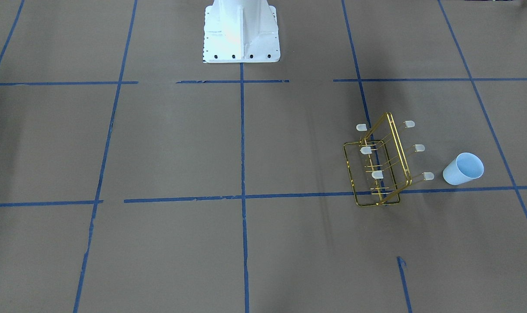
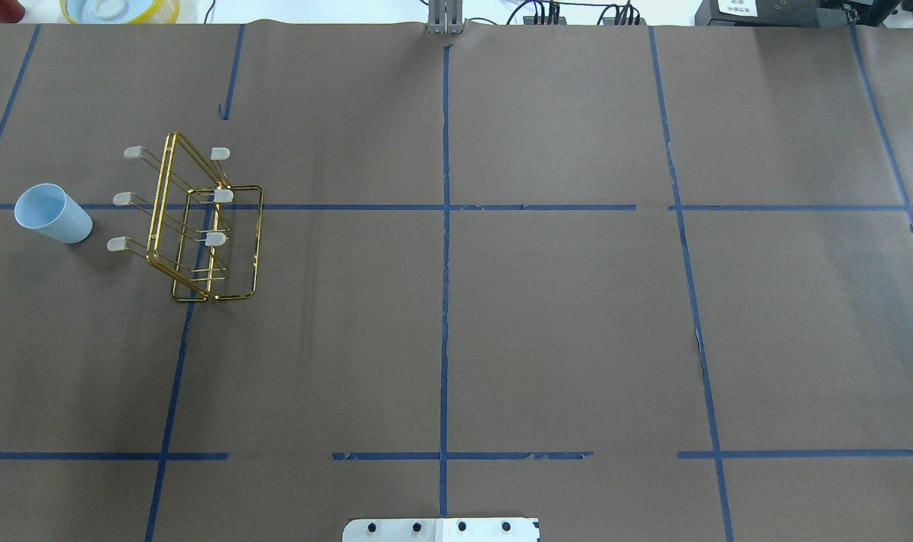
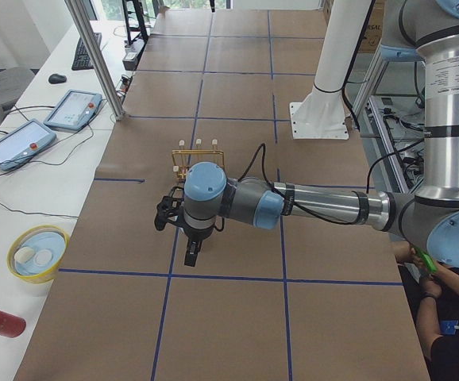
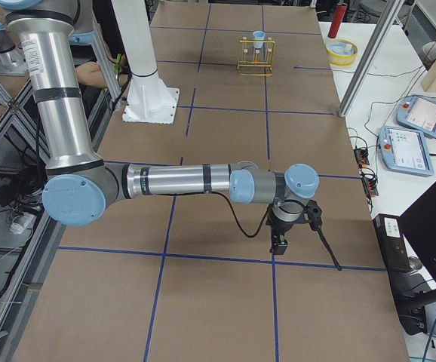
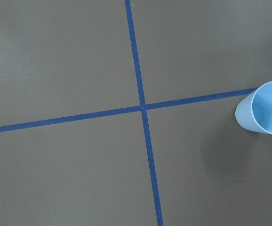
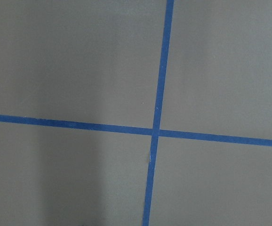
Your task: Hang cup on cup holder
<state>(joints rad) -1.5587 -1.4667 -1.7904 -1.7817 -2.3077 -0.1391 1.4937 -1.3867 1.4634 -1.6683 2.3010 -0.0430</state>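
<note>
The table point(image 2: 576, 301), papered brown and gridded with blue tape, carries both task things on the robot's left half. The left arm point(image 3: 325, 205) reaches out low over that half, and the right arm point(image 4: 173, 179) reaches over the other half, well apart from the work. The cup holder point(image 2: 200, 226) stands with its gold frame running away from the robot. Three capped prongs slant out toward the table's left end and three toward its middle, and none of the six carries anything. On the white bench alongside the table, a yellow-rimmed bowl point(image 3: 31, 278) holds a couple of white pieces. The cup point(image 2: 52, 214) stands upright on the table, mouth up and long axis vertical, near the outer prong tips without touching them; nothing shows inside it. The left fingers point(image 3: 191, 255) point straight down above the table. The left wrist view catches the cup only at its right edge, so the cup lies off to one side of them rather than beneath. The right fingers point(image 4: 277, 245) hang far off, so the left arm looks the natural one to fetch the cup. Only the side views show either pair, so I cannot tell whether they are apart or together. The cup stands free, and the reach for it looks not yet made.
</note>
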